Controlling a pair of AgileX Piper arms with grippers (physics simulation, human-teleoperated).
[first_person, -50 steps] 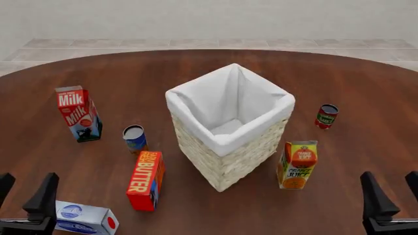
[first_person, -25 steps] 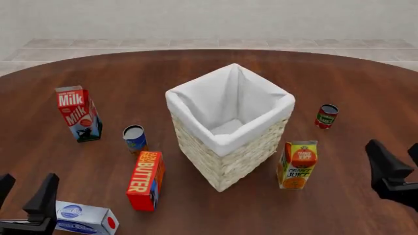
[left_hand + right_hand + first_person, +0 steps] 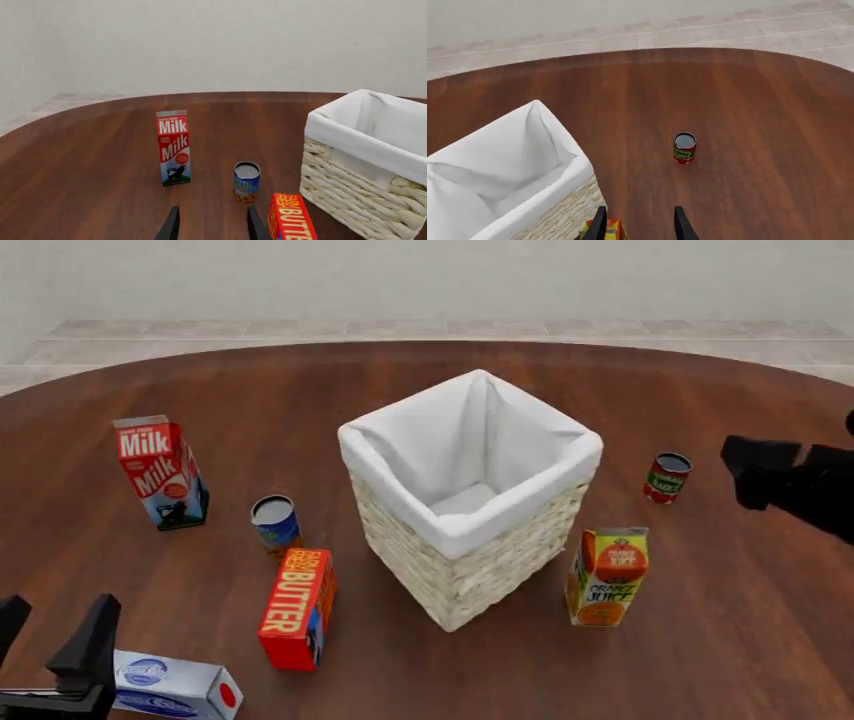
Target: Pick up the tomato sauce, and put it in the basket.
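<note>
The tomato sauce [image 3: 667, 477] is a small red-labelled can standing upright on the table, to the right of the basket [image 3: 467, 530]. It also shows in the right wrist view, where the tomato sauce [image 3: 684, 147] stands ahead of the fingers and apart from them. My right gripper [image 3: 755, 472] hovers open just right of the can with nothing held, and its fingers [image 3: 681, 225] stand apart. The basket [image 3: 527, 150] is tall, woven and lined with white cloth. My left gripper [image 3: 51, 635] rests open at the near left, empty, and it appears as the left gripper [image 3: 212, 227] in its own wrist view.
A milk carton [image 3: 160, 472] and a blue-labelled can [image 3: 275, 523] stand left of the basket. A red butter box [image 3: 298, 607] lies in front of them. A white and blue box [image 3: 174, 685] lies by my left gripper. An orange juice carton [image 3: 609, 575] stands at the basket's near right.
My right gripper has risen from the near right corner and moved forward, now level with the tomato sauce. The left arm and all objects are unchanged.
</note>
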